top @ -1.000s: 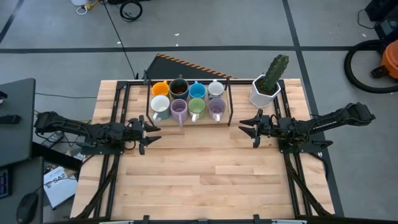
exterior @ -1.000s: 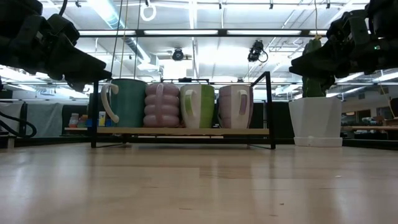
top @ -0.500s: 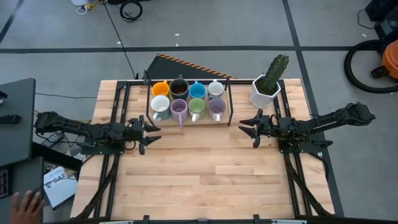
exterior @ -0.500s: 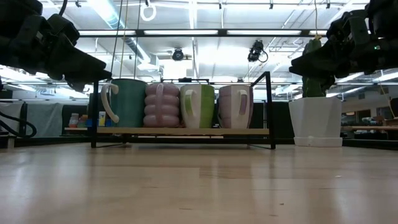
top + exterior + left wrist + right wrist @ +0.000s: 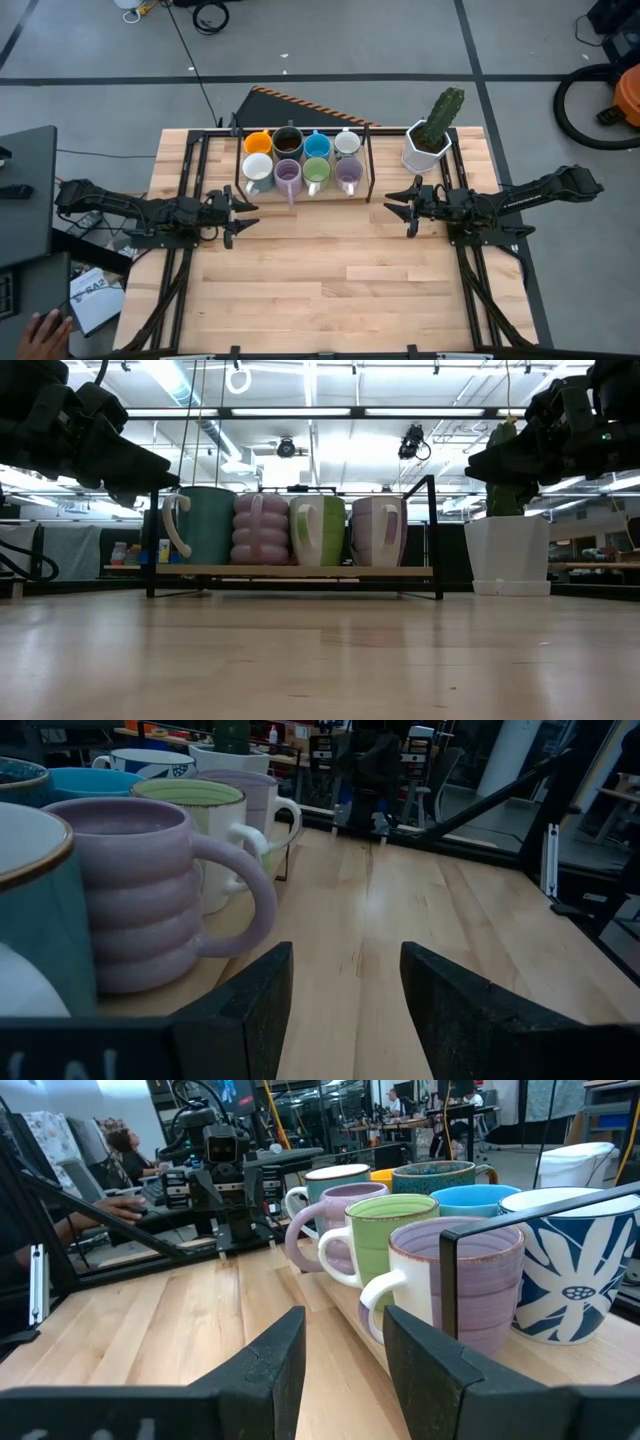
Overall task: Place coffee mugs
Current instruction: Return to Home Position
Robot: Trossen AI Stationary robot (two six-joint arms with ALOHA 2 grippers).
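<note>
Several coffee mugs stand upright on their bases in two rows on the wooden shelf of a black-framed rack [image 5: 370, 165] at the table's far middle. The far row is orange [image 5: 257, 143], dark brown [image 5: 288, 139], blue [image 5: 317, 145] and white [image 5: 347, 142]. The near row is white [image 5: 257, 167], purple [image 5: 288, 176], green [image 5: 317, 172] and purple [image 5: 348, 174]. My left gripper [image 5: 243, 212] hovers open, left of and nearer than the rack, with nothing between its fingers [image 5: 250, 1010]. My right gripper [image 5: 398, 208] hovers open to the rack's right, also holding nothing [image 5: 345, 1325].
A white angular pot with a green cactus [image 5: 428, 140] stands at the far right, close behind my right gripper. Bare wooden tabletop [image 5: 330, 270] stretches between and in front of the arms. A person's hand [image 5: 45, 330] shows off the table's near left corner.
Both arms have kept still and the mugs have not moved. A person's hand has come into view beyond the table's near left corner.
</note>
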